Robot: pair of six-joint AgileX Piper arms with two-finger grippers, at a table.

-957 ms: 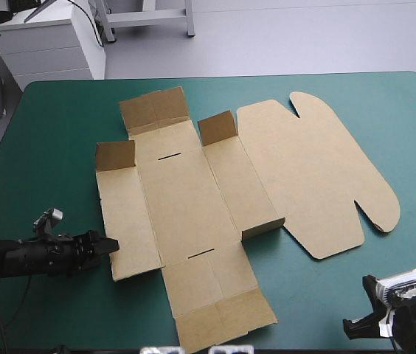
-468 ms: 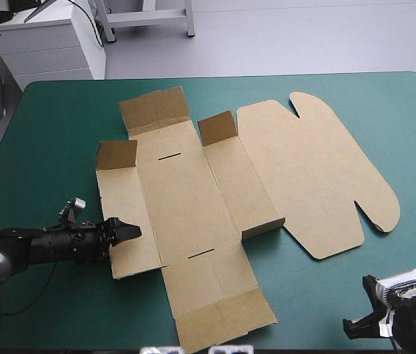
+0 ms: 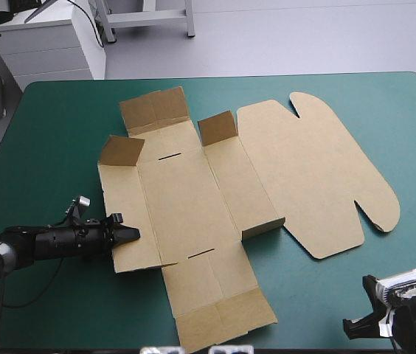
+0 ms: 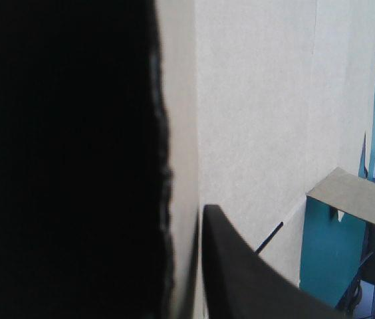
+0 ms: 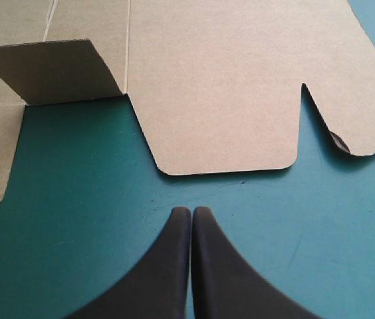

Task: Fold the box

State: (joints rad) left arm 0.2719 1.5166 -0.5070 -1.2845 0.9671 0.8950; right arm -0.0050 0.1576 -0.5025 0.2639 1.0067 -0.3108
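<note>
The brown box [image 3: 193,199] lies as a cut sheet spread across the middle of the teal-green table. My left gripper [image 3: 130,234] reaches in low from the left and is closing on the box's left side panel [image 3: 123,214] near its front corner. The left wrist view shows a strip of board [image 4: 260,119] between the two black fingers of the left gripper [image 4: 186,219]. That panel's front corner rides slightly off the cover. My right gripper [image 5: 191,212] is shut and holds nothing, hovering just off the lid's near edge [image 5: 227,80].
Three small flaps stand up: one at the left panel's far end [image 3: 123,150], one mid-sheet [image 3: 217,127], one near the lid [image 3: 263,228]. The rounded lid [image 3: 319,177] lies flat to the right. Bare cover [image 3: 53,147] shows left of the box.
My left gripper slid right from the bare cover onto the left panel's edge and is coming together on it. The panel's front corner and far flap have lifted a little. The right arm has not moved.
</note>
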